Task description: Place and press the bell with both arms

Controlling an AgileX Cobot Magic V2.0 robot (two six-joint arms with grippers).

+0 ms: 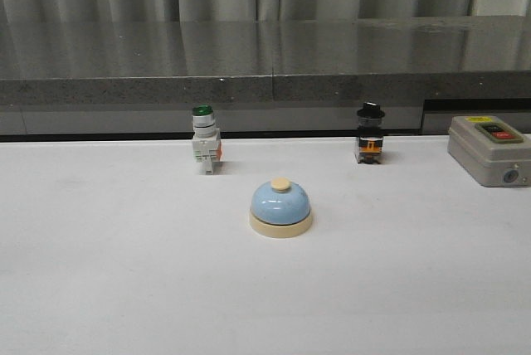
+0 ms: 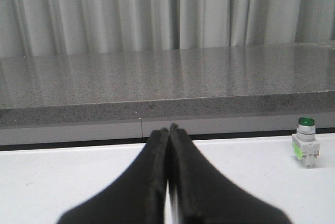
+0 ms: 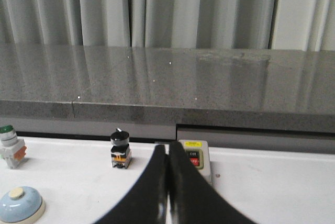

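The small light-blue dome-shaped call bell with cream base and button (image 1: 281,207) is sitting upright mid-table, in front of the green-capped white switch (image 1: 205,138), probably awaiting pickup. The left gripper (image 2: 168,132) and right gripper (image 3: 167,150) are holding fingers pressed together, gripping nothing

Green-capped switch (image 1: 205,149), black knob switch (image 1: 370,133), grey box (image 1: 489,150)

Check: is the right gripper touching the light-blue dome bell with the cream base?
Apart. In the right wrist view the shut right gripper and the light-blue dome bell have bare white table between them.
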